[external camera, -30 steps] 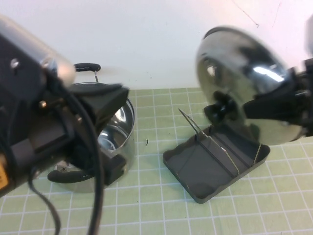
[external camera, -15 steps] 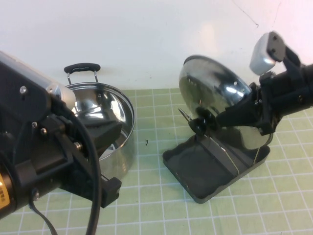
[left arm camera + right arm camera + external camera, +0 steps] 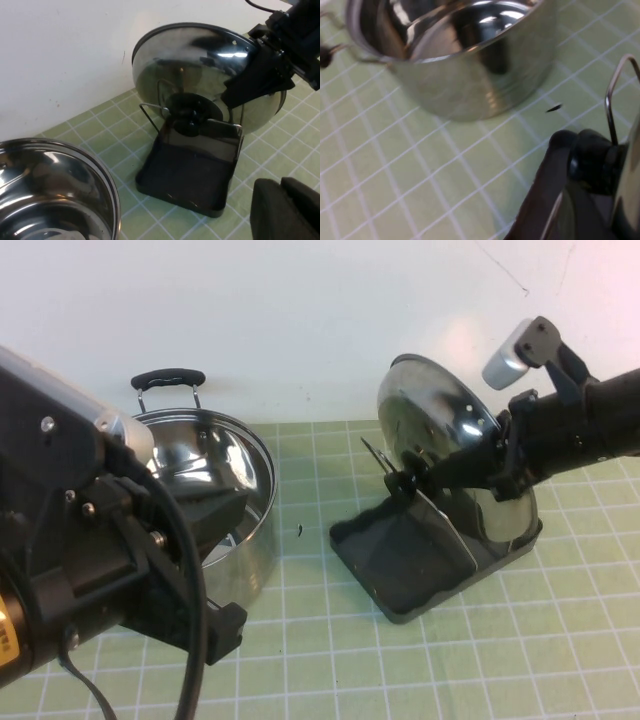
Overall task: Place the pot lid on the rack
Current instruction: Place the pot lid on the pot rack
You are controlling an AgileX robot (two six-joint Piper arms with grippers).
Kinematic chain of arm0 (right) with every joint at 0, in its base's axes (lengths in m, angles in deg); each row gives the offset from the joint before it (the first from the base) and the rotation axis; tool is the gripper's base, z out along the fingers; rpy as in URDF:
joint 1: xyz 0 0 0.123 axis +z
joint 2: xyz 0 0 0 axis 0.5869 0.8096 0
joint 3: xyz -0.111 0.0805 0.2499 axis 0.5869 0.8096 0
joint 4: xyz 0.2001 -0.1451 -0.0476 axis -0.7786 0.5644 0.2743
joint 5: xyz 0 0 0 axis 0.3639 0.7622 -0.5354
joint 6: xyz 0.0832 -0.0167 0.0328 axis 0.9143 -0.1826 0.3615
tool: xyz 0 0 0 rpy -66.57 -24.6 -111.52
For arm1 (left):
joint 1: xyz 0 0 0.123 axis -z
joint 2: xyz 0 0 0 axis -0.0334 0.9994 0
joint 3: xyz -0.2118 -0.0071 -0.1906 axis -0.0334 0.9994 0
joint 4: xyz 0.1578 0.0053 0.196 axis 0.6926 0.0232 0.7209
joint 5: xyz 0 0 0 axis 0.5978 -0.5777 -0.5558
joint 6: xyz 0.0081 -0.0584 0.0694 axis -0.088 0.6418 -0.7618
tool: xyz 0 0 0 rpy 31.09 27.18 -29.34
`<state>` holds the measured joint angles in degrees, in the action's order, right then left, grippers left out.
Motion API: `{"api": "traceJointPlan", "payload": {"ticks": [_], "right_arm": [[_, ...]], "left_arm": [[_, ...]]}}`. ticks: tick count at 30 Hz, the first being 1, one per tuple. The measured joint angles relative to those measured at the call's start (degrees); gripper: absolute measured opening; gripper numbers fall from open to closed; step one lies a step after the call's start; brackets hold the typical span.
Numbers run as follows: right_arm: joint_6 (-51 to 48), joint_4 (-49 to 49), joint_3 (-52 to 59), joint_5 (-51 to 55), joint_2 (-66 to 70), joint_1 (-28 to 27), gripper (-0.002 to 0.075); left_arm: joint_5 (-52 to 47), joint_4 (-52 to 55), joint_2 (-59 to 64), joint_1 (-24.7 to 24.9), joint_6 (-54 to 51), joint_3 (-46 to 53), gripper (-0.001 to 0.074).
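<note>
The shiny domed pot lid (image 3: 440, 425) stands on edge, its lower rim down in the dark grey rack (image 3: 395, 560), leaning by the silver wire uprights (image 3: 372, 452). My right gripper (image 3: 418, 480) reaches in from the right and is shut on the lid's black knob (image 3: 400, 483). In the left wrist view the lid (image 3: 200, 60) stands over the rack (image 3: 190, 172). In the right wrist view the knob (image 3: 592, 160) sits between my right gripper (image 3: 570, 170) fingers. My left gripper (image 3: 215, 515) hovers by the pot, fingers together and empty; it also shows in the left wrist view (image 3: 282, 200).
The deep steel pot (image 3: 215, 470) with black handles stands open at the left on the green grid mat, a hand's width from the rack. My left arm (image 3: 80, 540) fills the near-left foreground. A white wall runs behind.
My right gripper has lowered the lid from above the rack down into it, tilting it upright. My left arm pulled back toward the near left, then held still.
</note>
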<state>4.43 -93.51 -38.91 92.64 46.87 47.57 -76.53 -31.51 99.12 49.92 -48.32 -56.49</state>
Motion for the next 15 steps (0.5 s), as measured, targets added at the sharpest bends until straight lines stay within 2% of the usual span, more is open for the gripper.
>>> {"api": "traceJointPlan", "payload": {"ticks": [4, 12, 14, 15], "right_arm": [[0.61, -0.28, 0.0, -3.61, 0.23, 1.38, 0.0132], [0.88, 0.13, 0.0, -3.82, 0.36, 1.76, 0.0138], [1.0, 1.27, -0.03, -4.12, 0.36, 1.74, 0.0183], [1.0, 1.81, -0.03, -4.44, 0.49, 1.74, 0.0233]], "left_arm": [[-0.1, 0.22, 0.0, 0.0, -0.1, 0.0, -0.0001], [-1.1, 0.22, 0.0, 0.0, -0.1, 0.0, -0.0001], [-1.91, 0.22, 0.0, 0.0, -0.1, 0.0, -0.0001], [-2.21, 0.22, 0.0, 0.0, -0.1, 0.0, -0.0001]]}}
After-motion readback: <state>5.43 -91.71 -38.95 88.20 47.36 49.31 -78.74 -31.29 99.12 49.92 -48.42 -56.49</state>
